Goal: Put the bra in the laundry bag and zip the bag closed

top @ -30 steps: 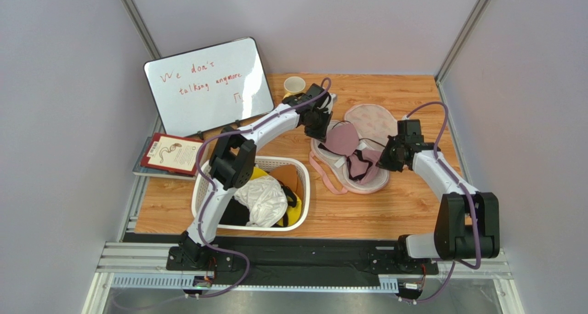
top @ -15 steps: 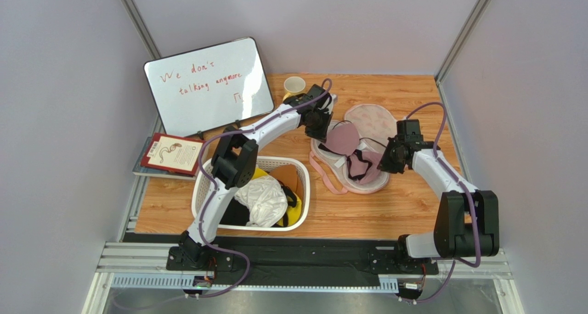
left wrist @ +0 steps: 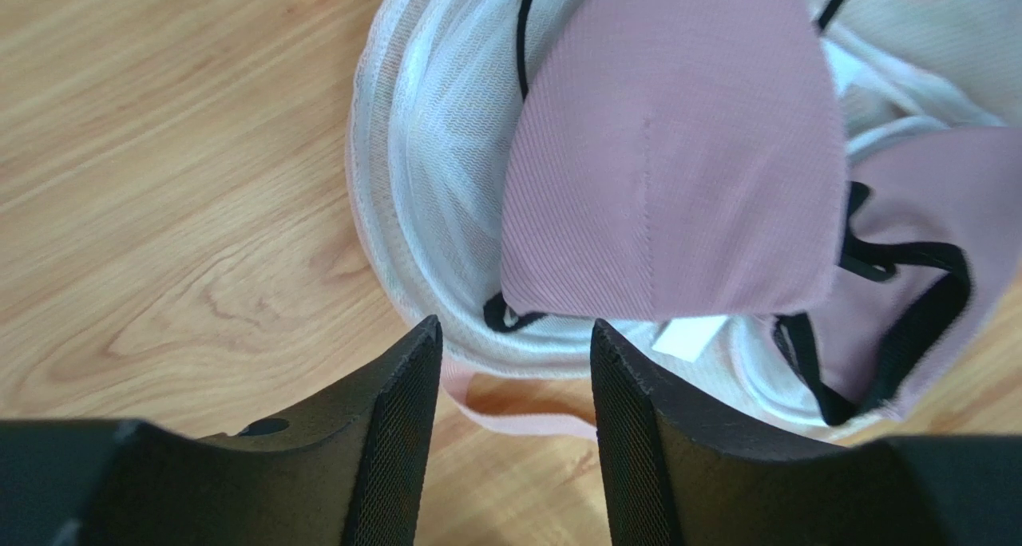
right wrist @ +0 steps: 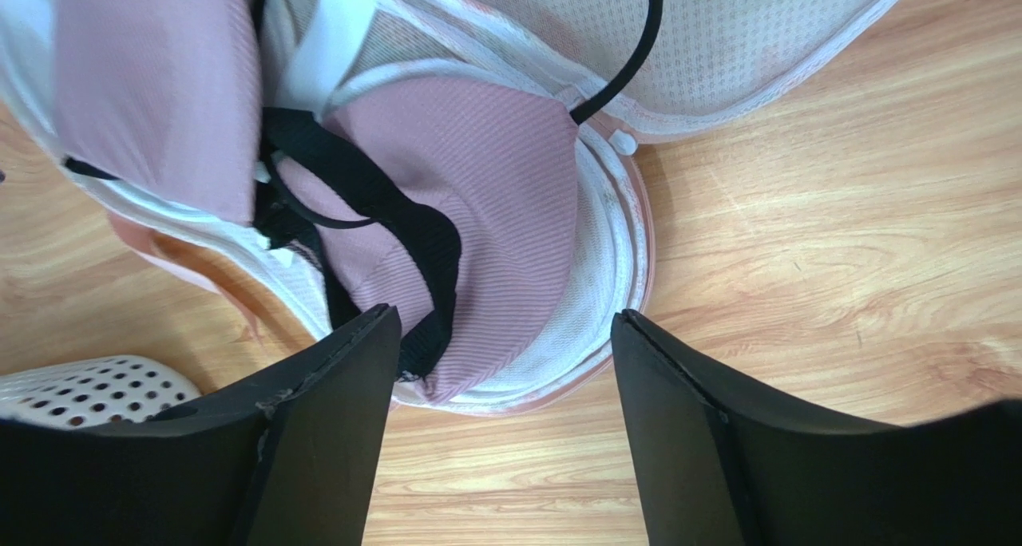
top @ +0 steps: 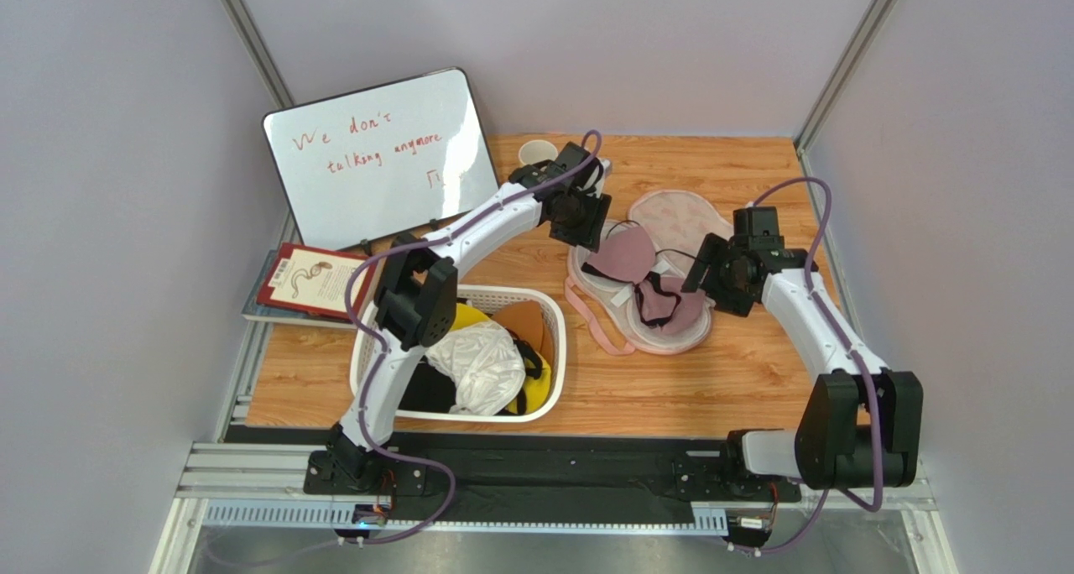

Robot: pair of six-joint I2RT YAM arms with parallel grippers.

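Observation:
The pale pink bra (top: pixel 637 278) with black straps lies folded inside the open laundry bag (top: pixel 687 215), whose mesh lid is flipped back and whose pink loop trails left. My left gripper (top: pixel 583 222) hovers open at the bag's far-left rim. In the left wrist view one bra cup (left wrist: pixel 672 151) rests on the bag's white lining (left wrist: pixel 426 151), beyond my left gripper (left wrist: pixel 516 343), which holds nothing. My right gripper (top: pixel 704 276) stands open at the bag's right side. In the right wrist view the other bra cup (right wrist: pixel 480 199) and bag lid (right wrist: pixel 744 43) lie past my right gripper (right wrist: pixel 504 331).
A white slotted basket (top: pixel 504 417) with yellow and white garments sits at the front left. Behind it stands a whiteboard (top: pixel 378 159), and a red book (top: pixel 309 282) lies flat on another book at the left. A small cup (top: pixel 538 152) stands at the back. The basket's corner (right wrist: pixel 84 390) shows in the right wrist view.
Both grippers went from shut to open, letting go of the bra inside the bag. The right gripper rose slightly; the left lifted slightly away.

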